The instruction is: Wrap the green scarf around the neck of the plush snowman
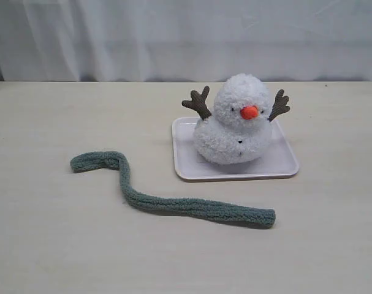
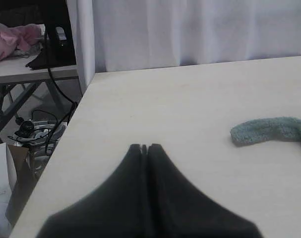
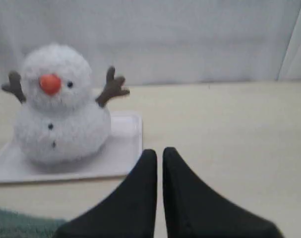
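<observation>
The plush snowman sits upright on a white tray, facing forward, its neck bare. The green scarf lies flat on the table in a long curved strip in front and to the left of the tray. Neither arm shows in the exterior view. My left gripper is shut and empty over bare table, with one end of the scarf some way off. The right gripper is shut on nothing, near the tray's corner, with the snowman beyond it.
A white curtain hangs behind the table's far edge. Past the table's left edge, the left wrist view shows cables and gear on the floor and another table with a pink plush toy.
</observation>
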`<action>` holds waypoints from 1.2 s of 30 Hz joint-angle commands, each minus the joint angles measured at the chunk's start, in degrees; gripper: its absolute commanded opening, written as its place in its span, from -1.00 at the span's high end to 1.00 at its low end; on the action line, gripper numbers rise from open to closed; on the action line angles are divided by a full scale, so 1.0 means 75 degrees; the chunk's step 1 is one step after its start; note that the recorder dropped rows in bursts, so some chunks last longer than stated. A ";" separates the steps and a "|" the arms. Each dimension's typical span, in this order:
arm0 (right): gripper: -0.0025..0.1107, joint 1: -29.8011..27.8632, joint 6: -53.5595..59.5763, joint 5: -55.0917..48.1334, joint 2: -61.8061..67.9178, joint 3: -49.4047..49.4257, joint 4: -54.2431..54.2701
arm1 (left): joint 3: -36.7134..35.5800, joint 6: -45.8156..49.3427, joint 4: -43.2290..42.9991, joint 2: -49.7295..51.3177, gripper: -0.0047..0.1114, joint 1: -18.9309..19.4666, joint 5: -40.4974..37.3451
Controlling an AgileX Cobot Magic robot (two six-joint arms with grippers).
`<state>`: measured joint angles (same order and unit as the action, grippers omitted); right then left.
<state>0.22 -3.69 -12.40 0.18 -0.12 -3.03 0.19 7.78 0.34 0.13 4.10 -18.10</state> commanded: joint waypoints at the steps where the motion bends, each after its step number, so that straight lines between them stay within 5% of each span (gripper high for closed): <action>1: 0.88 -0.0007 0.0066 0.1912 -0.0024 0.0016 -0.0109 | -0.0026 -0.0013 0.0022 -0.0018 0.92 -0.0026 0.0052; 7: 0.88 -0.0007 -0.0007 0.4121 -0.0024 0.0016 -0.0072 | -0.0026 -0.0013 0.0022 -0.0018 0.92 -0.0026 0.0052; 12: 0.88 -0.0007 -0.2317 0.5456 -0.0024 0.0016 -0.0054 | -0.0026 -0.0013 0.0022 -0.0018 0.92 -0.0026 0.0052; 18: 0.77 -0.0007 -0.2480 0.3241 0.0283 -0.1372 -0.0355 | -0.0026 -0.0013 0.0022 -0.0018 0.92 -0.0026 0.0052; 24: 0.12 -0.0007 -0.2315 0.0692 0.1470 -0.3328 -0.0736 | -0.0026 -0.0013 0.0022 -0.0018 0.92 -0.0026 0.0052; 28: -0.24 -0.0007 -0.0984 -0.1361 0.2412 -0.4682 -0.0547 | -0.0026 -0.0013 0.0022 -0.0018 0.92 -0.0026 0.0052; 31: -0.26 0.0221 0.1425 -0.3474 0.3811 -0.5956 0.1714 | -0.0026 -0.0013 0.0022 -0.0018 0.92 -0.0026 0.0052; 36: -0.26 0.0765 0.6119 -0.4775 0.5521 -0.6202 0.4878 | -0.0026 -0.0013 0.0022 -0.0018 0.92 -0.0026 0.0052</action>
<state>4.41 29.34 -45.20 37.58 -46.63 27.40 0.19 7.78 0.34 0.13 4.10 -18.10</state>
